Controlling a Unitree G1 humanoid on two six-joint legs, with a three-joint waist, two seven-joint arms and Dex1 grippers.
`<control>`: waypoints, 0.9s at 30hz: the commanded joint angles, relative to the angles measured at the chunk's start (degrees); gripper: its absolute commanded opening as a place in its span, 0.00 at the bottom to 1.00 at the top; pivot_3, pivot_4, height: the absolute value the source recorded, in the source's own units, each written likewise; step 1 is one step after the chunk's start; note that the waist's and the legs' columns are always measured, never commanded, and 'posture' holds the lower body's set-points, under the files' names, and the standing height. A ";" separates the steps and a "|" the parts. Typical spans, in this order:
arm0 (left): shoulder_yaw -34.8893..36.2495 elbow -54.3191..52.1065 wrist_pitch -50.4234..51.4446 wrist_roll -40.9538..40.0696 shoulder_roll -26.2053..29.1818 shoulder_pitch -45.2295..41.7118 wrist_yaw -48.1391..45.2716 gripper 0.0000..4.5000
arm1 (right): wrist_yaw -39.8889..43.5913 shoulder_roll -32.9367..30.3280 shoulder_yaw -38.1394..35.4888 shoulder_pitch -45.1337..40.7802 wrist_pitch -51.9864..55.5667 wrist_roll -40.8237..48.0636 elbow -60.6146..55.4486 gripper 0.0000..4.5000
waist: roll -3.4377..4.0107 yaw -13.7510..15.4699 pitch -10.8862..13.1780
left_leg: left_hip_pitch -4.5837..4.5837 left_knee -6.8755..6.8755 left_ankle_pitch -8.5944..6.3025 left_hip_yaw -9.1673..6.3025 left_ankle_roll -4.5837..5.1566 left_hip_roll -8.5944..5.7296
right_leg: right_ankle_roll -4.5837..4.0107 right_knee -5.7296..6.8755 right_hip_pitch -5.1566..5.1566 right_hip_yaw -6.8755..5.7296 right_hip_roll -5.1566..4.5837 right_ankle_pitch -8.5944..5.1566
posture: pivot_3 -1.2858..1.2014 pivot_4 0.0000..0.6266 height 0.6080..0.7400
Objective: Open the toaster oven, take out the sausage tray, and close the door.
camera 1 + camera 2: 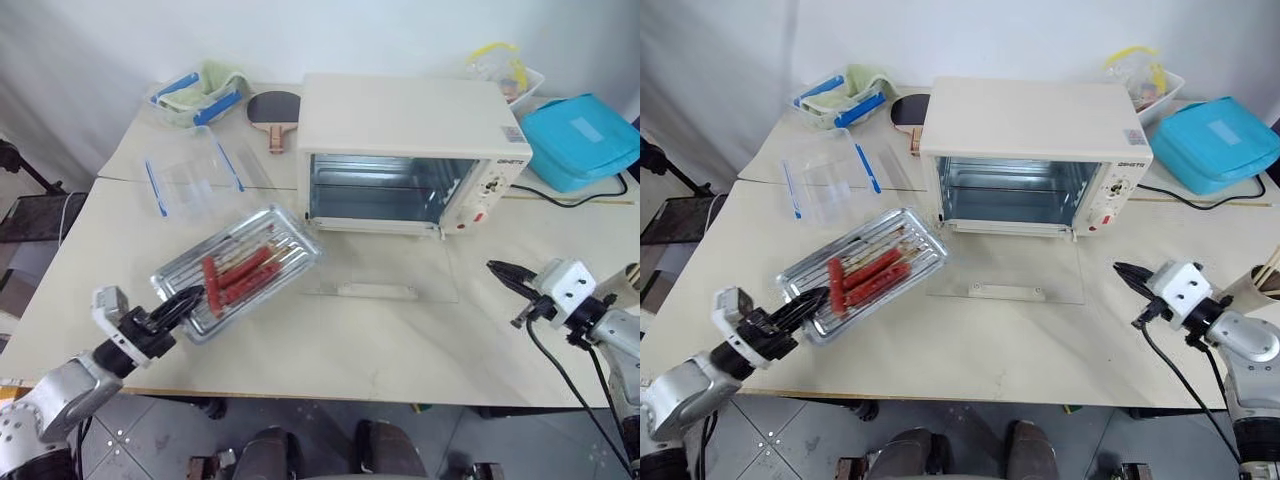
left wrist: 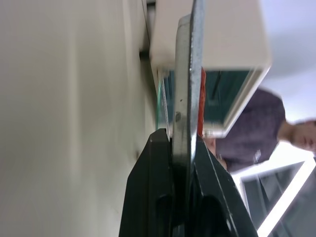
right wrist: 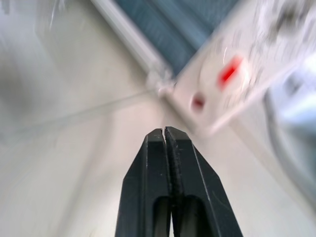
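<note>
The cream toaster oven (image 1: 400,130) stands at the back of the table, its cavity bare. Its glass door (image 1: 385,270) lies folded flat on the table in front of it, bar handle (image 1: 378,291) toward me. The silver sausage tray (image 1: 240,270), holding a few red sausages (image 1: 238,275), hangs tilted out to the left of the oven. My left gripper (image 1: 188,298) is shut on the tray's near corner; the left wrist view shows its fingers (image 2: 153,192) clamping the rim (image 2: 186,98). My right gripper (image 1: 497,269) is shut and holds nothing, off to the right of the door.
A clear container with blue clips (image 1: 190,175) lies behind the tray. A table tennis paddle (image 1: 274,112) and a tub with a green cloth (image 1: 205,92) sit further back. A blue bag (image 1: 580,140) lies right of the oven. A person (image 2: 266,133) shows in the left wrist view, off to one side of the table.
</note>
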 commanded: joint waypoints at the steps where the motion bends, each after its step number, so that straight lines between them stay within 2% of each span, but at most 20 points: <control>1: 3.76 -4.89 -2.43 -2.01 -2.16 3.82 -1.64 0.00 | 7.94 -0.55 2.35 -0.98 5.18 2.64 0.77 0.01 | 0.03 -0.02 0.00 | 0.00 0.00 -0.01 0.00 0.01 0.00 | 0.00 -0.01 0.00 0.00 -0.03 0.00 | 0.52 0.24 1.00; 7: 4.37 -10.92 -7.56 -2.01 -8.16 6.47 -0.02 0.00 | 13.39 1.51 5.56 -5.34 12.39 2.84 3.77 0.01 | 0.04 0.12 0.00 | 0.01 0.06 -0.08 -0.10 -0.10 0.02 | -0.01 -0.25 0.04 0.02 -0.30 0.00 | 0.52 0.24 1.00; 14: 3.39 -13.92 -11.45 -2.01 -12.53 6.96 2.49 0.00 | 14.49 8.55 2.14 -10.70 13.12 7.93 5.86 0.01 | 0.09 0.03 -0.01 | -0.01 0.04 -0.14 -0.11 -0.18 0.06 | -0.03 -0.24 0.05 -0.01 -0.14 -0.01 | 0.52 0.24 1.00; 19: 3.08 -15.24 -12.30 -2.01 -13.10 7.00 2.51 0.00 | 12.40 11.43 -4.39 -11.07 21.90 17.89 -1.14 0.01 | 0.12 0.23 0.00 | -0.08 0.04 -0.17 -0.11 -0.12 0.01 | -0.03 -0.16 0.05 -0.05 -0.06 -0.01 | 0.52 0.24 1.00; 22: 3.14 -15.75 -13.06 -2.01 -13.64 7.18 3.01 0.00 | 10.49 10.56 -7.54 -10.36 29.84 24.07 -8.34 0.01 | 0.16 0.20 0.01 | -0.09 0.03 -0.19 -0.15 -0.10 0.01 | -0.03 -0.18 0.05 -0.05 -0.10 -0.01 | 0.52 0.24 1.00; 27: 2.72 -15.68 -13.20 -2.01 -13.57 6.87 3.05 0.00 | 4.09 10.68 -12.12 -14.43 39.54 32.23 -15.39 0.01 | 0.17 0.18 0.02 | -0.11 0.03 -0.24 -0.17 -0.16 0.09 | -0.03 -0.26 0.02 -0.03 -0.22 -0.01 | 0.52 0.24 1.00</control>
